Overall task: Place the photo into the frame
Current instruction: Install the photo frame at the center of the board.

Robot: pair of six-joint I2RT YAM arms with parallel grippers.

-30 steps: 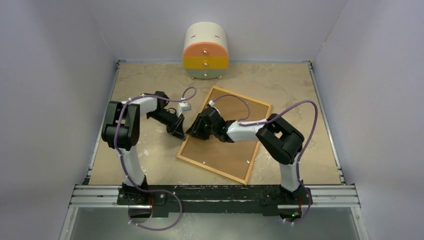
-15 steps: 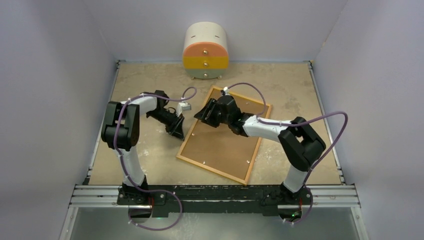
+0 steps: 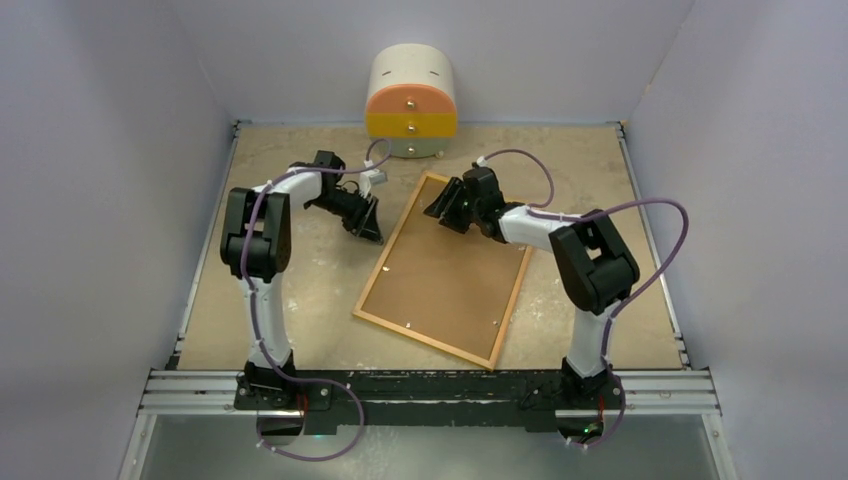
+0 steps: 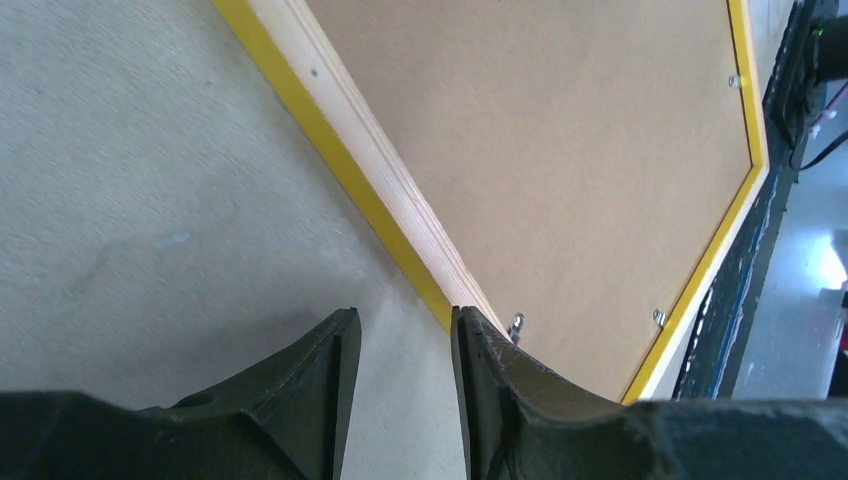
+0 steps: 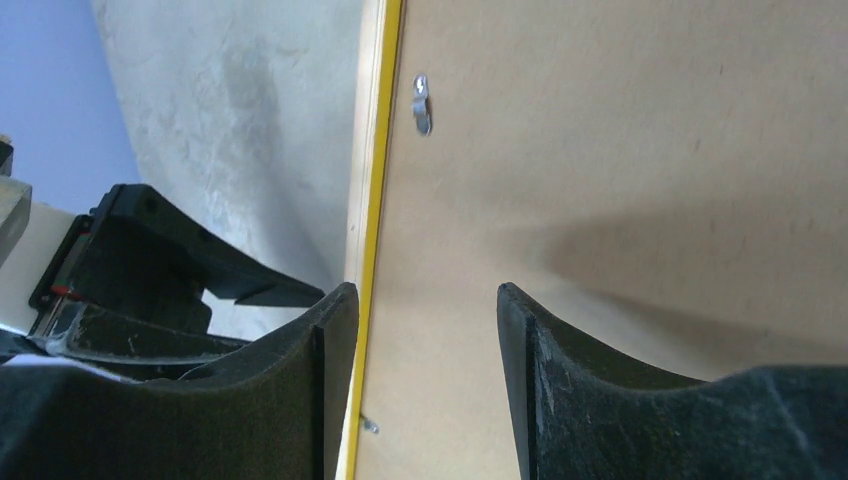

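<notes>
At the far edge of your scuffed, sandy-beige bench point(image 3: 300, 290) you have a small round-topped cream cabinet point(image 3: 411, 103). It has an orange drawer over a yellow one and a grey-green one, each with a little knob, and stands close to the pale lilac back wall point(image 3: 300, 50). Mid-bench, a flat brown fibreboard backing panel point(image 3: 445, 270) lies turned at an angle, with small silver metal clips point(image 5: 422, 103) along its edges, and a silver aluminium rail point(image 3: 190, 390) runs along the bench's near edge.
</notes>
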